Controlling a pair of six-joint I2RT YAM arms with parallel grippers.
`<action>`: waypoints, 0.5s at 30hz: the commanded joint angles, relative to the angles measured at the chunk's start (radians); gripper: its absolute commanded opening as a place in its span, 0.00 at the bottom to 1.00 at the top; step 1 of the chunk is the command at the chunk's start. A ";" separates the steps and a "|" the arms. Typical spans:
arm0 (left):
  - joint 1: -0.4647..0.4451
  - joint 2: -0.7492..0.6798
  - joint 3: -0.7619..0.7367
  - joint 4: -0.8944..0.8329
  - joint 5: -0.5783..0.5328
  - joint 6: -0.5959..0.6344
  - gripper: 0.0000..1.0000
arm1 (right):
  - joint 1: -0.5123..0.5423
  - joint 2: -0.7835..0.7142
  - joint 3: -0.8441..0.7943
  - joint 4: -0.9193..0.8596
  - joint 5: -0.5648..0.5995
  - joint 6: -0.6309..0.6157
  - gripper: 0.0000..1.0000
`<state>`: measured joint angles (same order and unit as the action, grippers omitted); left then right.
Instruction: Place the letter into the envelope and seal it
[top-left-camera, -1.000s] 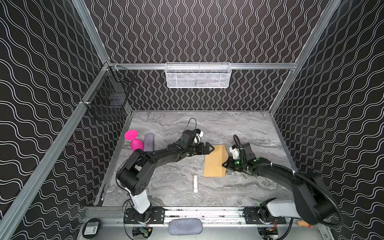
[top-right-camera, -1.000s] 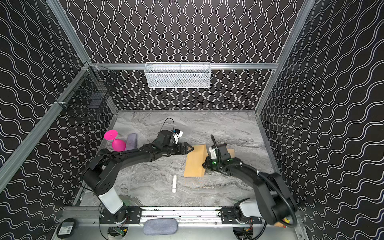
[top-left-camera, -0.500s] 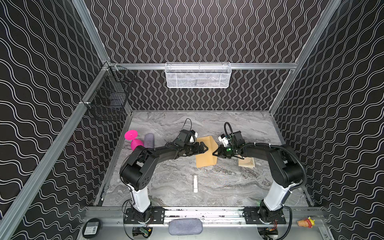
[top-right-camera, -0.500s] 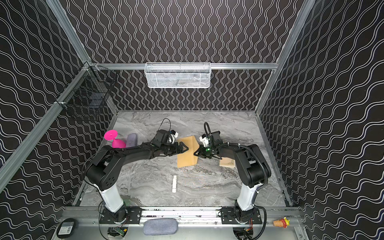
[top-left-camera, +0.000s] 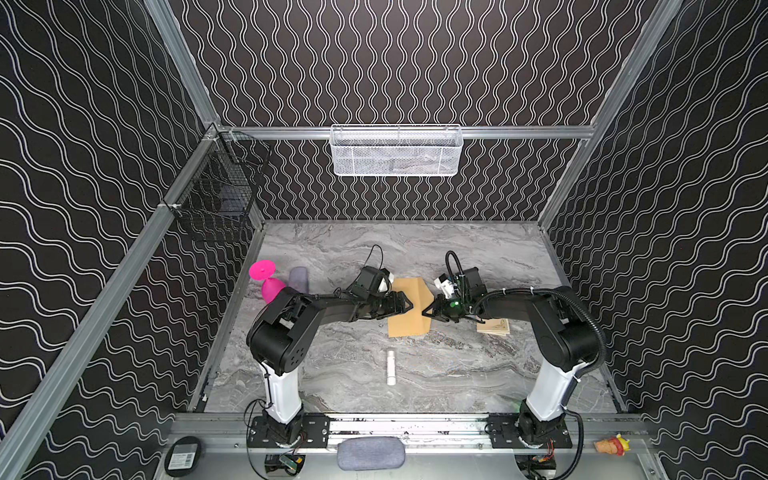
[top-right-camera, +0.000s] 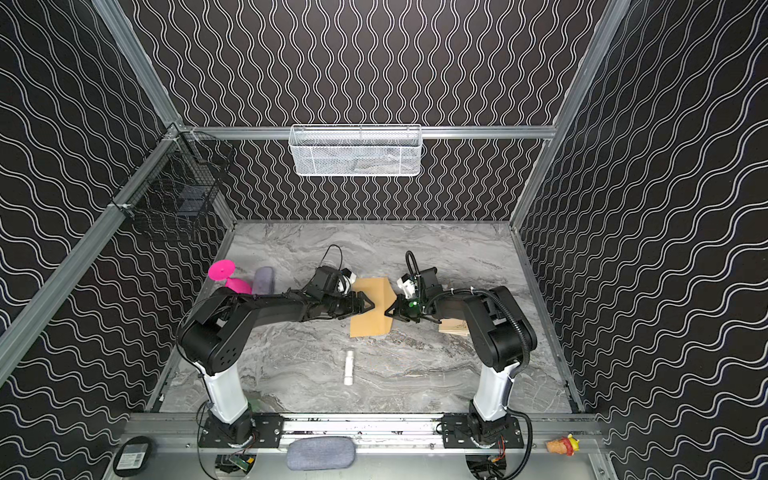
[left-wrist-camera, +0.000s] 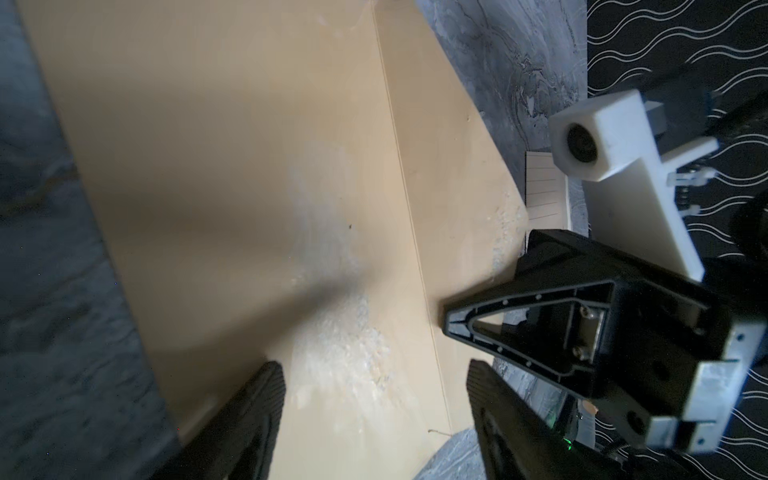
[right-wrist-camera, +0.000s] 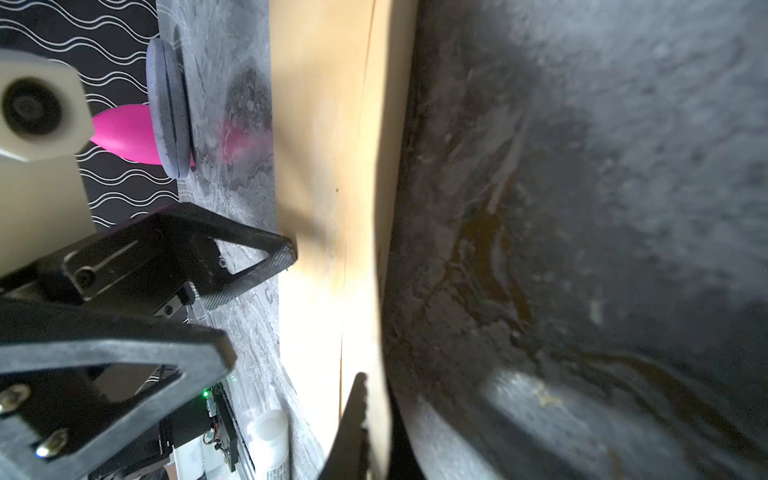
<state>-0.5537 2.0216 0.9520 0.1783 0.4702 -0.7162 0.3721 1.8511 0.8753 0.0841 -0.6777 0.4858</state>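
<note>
Changes, last second: the envelope (top-left-camera: 409, 322) has shifted toward 10 o'clock. The right arm has folded back with it, uncovering the letter (top-left-camera: 493, 327). The left hand (top-left-camera: 406, 305) has narrowed.

1. White tube (top-left-camera: 390, 366). Loose on the table (top-left-camera: 353, 249), at 6 o'clock of the envelope. Idle.
2. Letter. Folded, flat on the table at 3 o'clock of the envelope, apart from it and partly under the right forearm. Not yet inserted.
3. Envelope. Table centre, between both hands. Long axis runs 6–12 o'clock. The open flap points to 3 o'clock, so the mouth faces the letter's side, presumably for loading from there.
4. Left hand. Fingers spread, low over the envelope's body, holding nothing. Likely placed to pin the body down.
5. Right hand (top-left-camera: 428, 311). Fingers nearly together, apparently pinching the flap's tip. Likely keeping the flap open and the mouth clear.
6. Pink goblet (top-left-camera: 268, 280), grey pouch (top-left-camera: 298, 279). Near 10 o'clock, by the wall. Unused.
</note>
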 joint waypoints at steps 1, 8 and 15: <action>0.003 0.017 -0.008 0.008 0.008 0.005 0.74 | 0.001 -0.003 -0.001 0.008 0.008 -0.001 0.14; 0.023 0.032 -0.048 0.038 0.014 0.007 0.73 | -0.035 -0.076 -0.015 -0.088 0.059 -0.050 0.32; 0.031 0.035 -0.056 0.039 0.014 0.013 0.73 | -0.050 -0.214 0.016 -0.178 0.143 -0.093 0.30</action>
<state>-0.5274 2.0426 0.9035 0.2996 0.5369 -0.7151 0.3126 1.6646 0.8749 -0.0555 -0.5709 0.4137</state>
